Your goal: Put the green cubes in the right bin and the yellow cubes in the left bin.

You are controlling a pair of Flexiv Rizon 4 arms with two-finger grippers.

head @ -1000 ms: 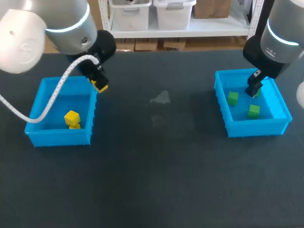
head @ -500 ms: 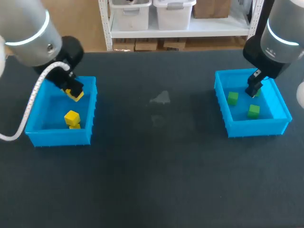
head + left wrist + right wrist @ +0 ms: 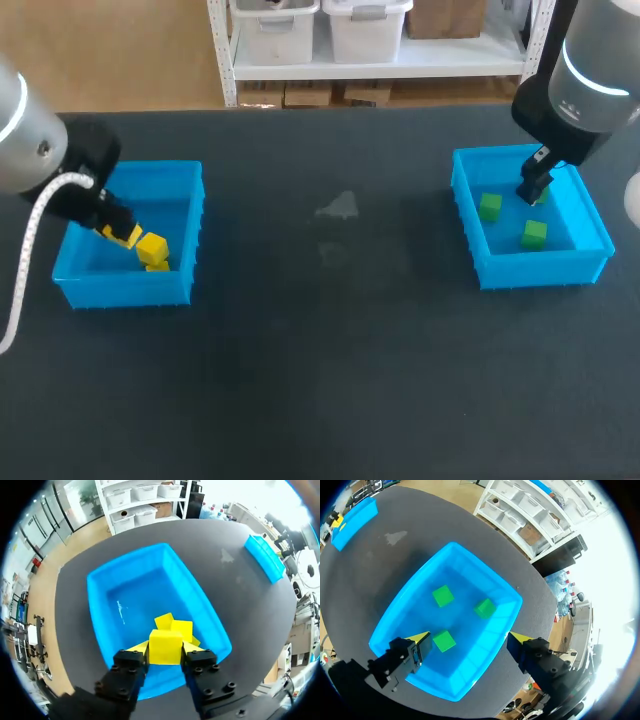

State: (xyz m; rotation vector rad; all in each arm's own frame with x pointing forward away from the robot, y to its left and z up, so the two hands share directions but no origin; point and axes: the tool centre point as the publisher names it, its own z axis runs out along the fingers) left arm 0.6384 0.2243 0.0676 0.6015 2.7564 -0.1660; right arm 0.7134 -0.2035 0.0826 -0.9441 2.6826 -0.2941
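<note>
Yellow cube pinched by left gripper, right gripper wide open

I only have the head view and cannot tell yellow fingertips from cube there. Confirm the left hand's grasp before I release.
Observer: The left wrist view shows the left hand shut on a yellow cube, both fingers touching it, over the left bin.
Operator: Report what lies under it.
Observer: Just ahead of it, yellow cubes lie in a pile in that bin.
Operator: Count the greens; I see two.
Observer: The right bin holds three green cubes, under the open right hand.
</note>
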